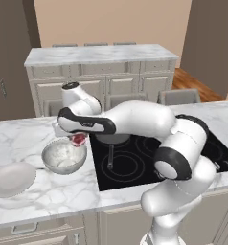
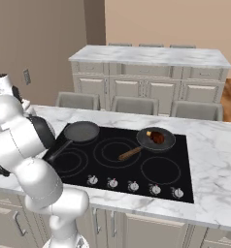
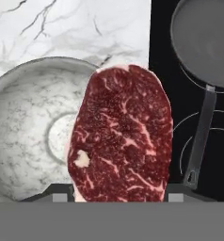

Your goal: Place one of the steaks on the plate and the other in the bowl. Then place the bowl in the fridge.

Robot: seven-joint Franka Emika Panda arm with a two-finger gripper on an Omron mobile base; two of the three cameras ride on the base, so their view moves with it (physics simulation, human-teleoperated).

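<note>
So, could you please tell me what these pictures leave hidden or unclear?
- Left base view: the pincer is hidden behind the arm's forearm, and the steak peeks out only partly.
- Hand view: the steak covers part of the bowl.
- Right base view: the pan's dark contents are too small to identify.

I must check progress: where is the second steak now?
Right base view: the second steak lies in the pan on the cooktop's far right burner.
</note>
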